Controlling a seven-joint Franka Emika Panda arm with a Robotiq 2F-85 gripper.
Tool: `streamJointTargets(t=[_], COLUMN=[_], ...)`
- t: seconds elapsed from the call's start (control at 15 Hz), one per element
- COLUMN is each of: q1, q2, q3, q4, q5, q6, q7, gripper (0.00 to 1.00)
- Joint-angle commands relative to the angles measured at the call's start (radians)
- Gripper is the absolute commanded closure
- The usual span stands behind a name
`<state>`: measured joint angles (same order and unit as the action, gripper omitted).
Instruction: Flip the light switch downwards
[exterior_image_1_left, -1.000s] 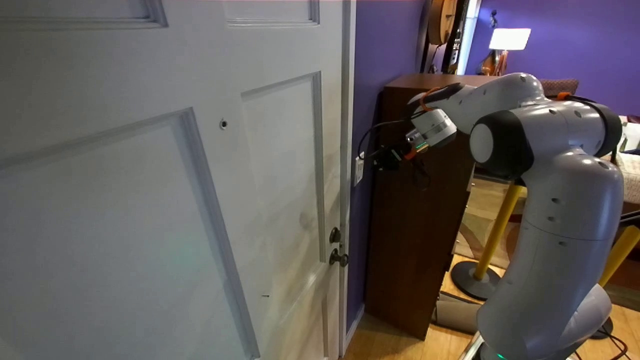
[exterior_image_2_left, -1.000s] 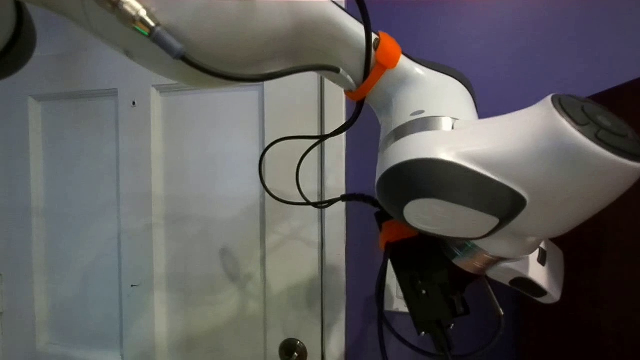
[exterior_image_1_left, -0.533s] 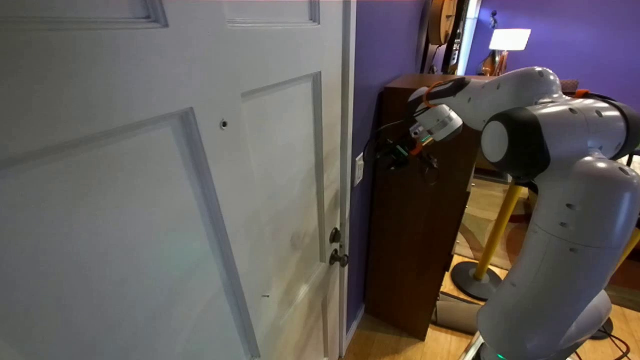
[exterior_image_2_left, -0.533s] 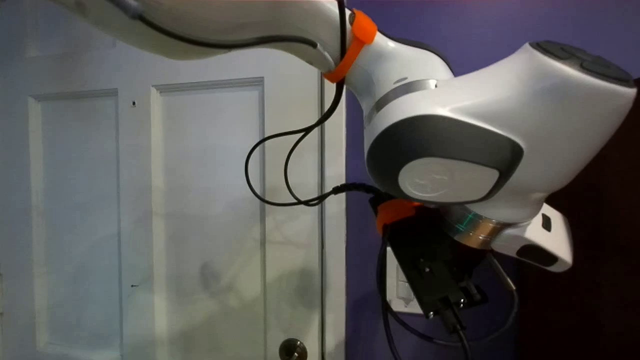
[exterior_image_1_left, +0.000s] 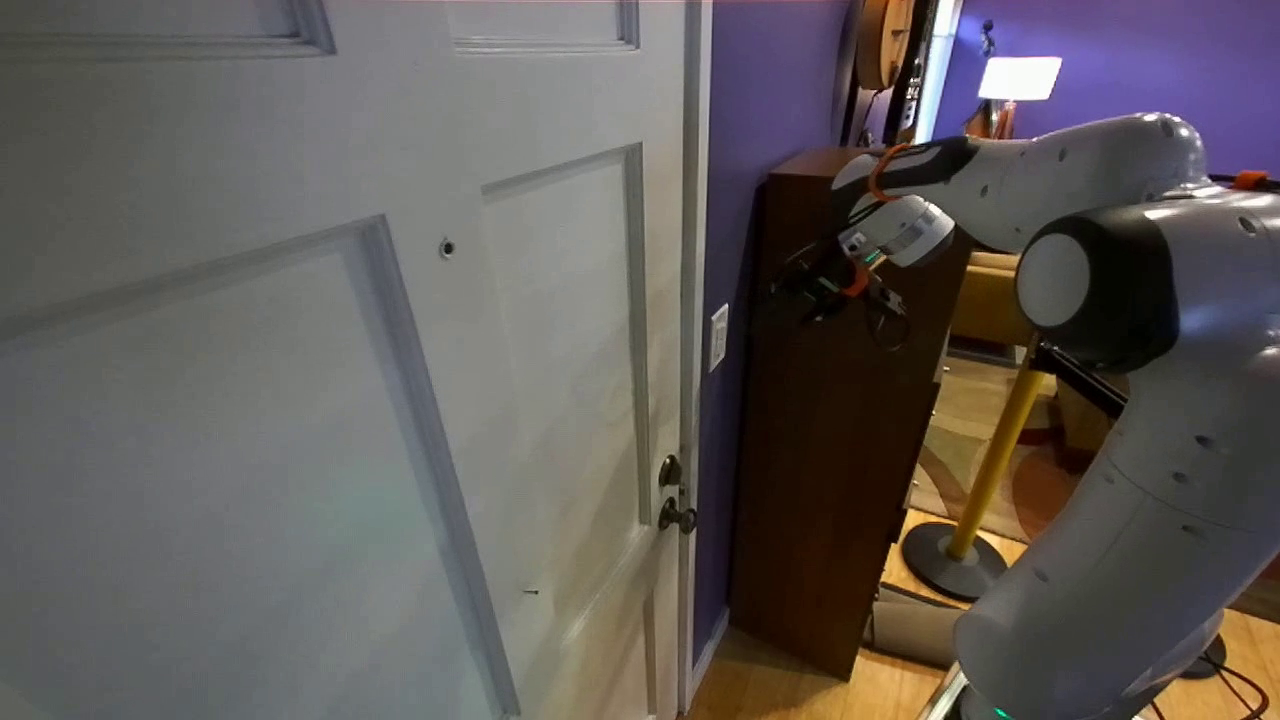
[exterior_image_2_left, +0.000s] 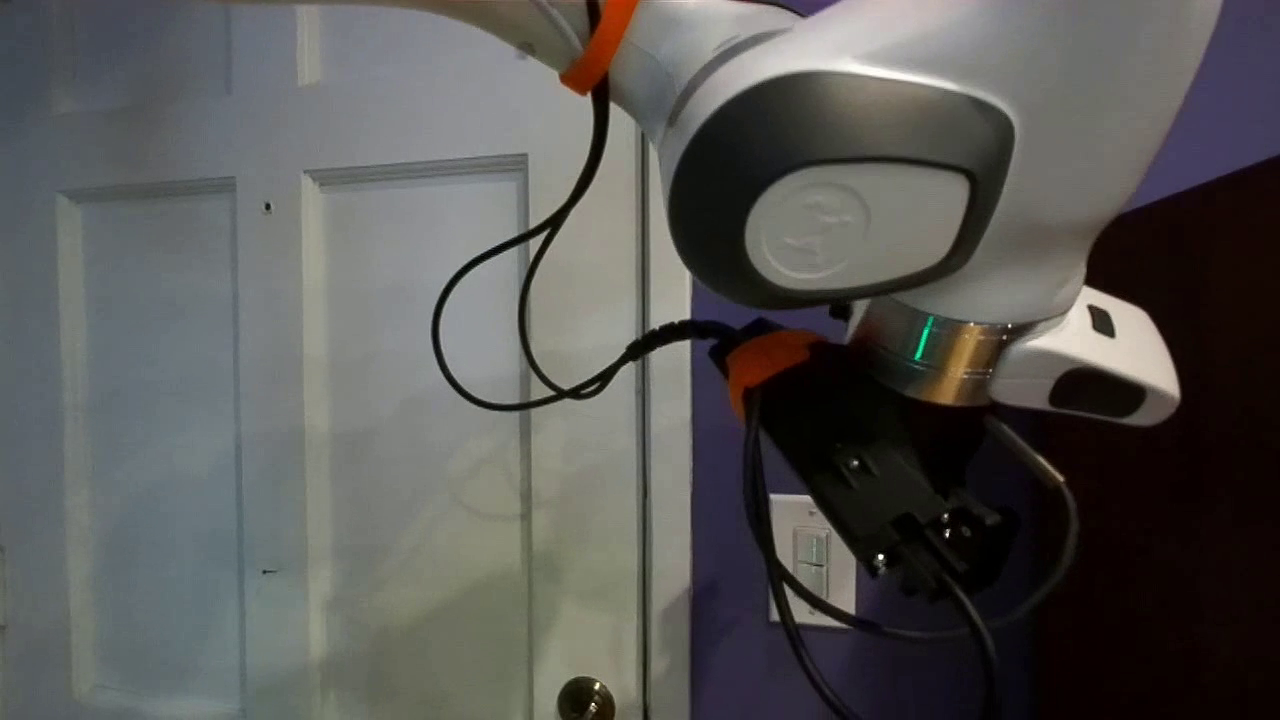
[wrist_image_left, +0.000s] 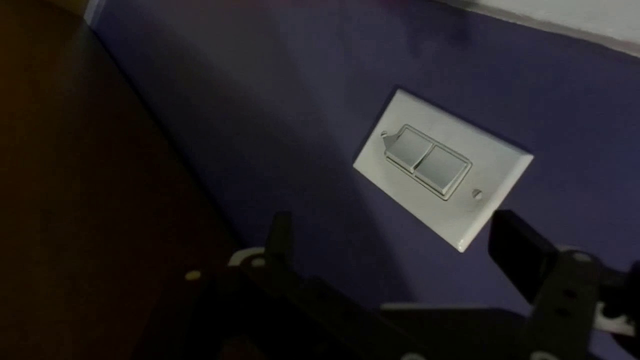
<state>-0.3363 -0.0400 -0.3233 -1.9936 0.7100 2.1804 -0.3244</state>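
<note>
Rocker light switch (wrist_image_left: 428, 162), white-plated: sits on purple wall (wrist_image_left: 300, 140), beside door frame (exterior_image_1_left: 697, 220). Robotiq gripper (wrist_image_left: 391, 227): apart from it, jaws spread wide, holding nothing. Likely fault: jaws so spread and tilted could straddle the switch, striking wall without flipping it.

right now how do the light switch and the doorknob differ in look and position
The light switch is white, flat and rectangular; the doorknob is dark and rounded. The light switch sits on the purple wall, the doorknob lower down on the white door. Both are fixed to upright surfaces.
</note>
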Motion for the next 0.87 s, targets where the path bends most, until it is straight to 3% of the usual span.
streamJointTargets(t=[0.0,0.33,0.4,0.8], q1=[0.005,-0.001,0.022,0.023], q2=[-0.119,-0.213,-0.151,-0.189], q3=[-0.002,-0.017,-0.035,-0.042], q4=[-0.087,-0.128,-0.080,-0.103], q5=[-0.102,-0.239,-0.183,-0.219], q6=[0.046,0.036,0.027,0.028], q7=[0.050,0.114,0.074,0.093], gripper=[0.00,0.00,0.00,0.00])
